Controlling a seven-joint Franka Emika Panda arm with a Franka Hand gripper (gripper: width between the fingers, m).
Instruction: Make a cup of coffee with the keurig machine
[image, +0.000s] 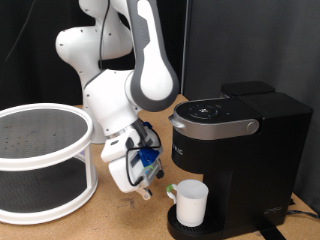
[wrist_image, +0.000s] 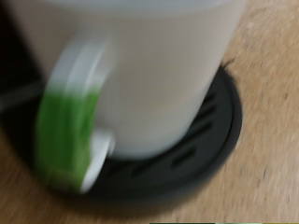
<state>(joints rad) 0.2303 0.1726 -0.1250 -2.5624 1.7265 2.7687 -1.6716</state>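
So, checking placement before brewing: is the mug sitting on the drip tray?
Touching. The wrist view shows the mug resting on the drip tray, its base meeting the black grate with no gap.

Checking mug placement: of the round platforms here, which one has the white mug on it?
The black round drip tray under the black Keurig machine holds the white mug; the white two-tier round rack doesn't.

Cup (image: 191, 203): smooth white glaze, white handle with a green patch. Coffee machine (image: 240, 150): matt black plastic, grey metallic lid band. Table (image: 90, 226): speckled tan. Rack (image: 40, 160): white, perforated.
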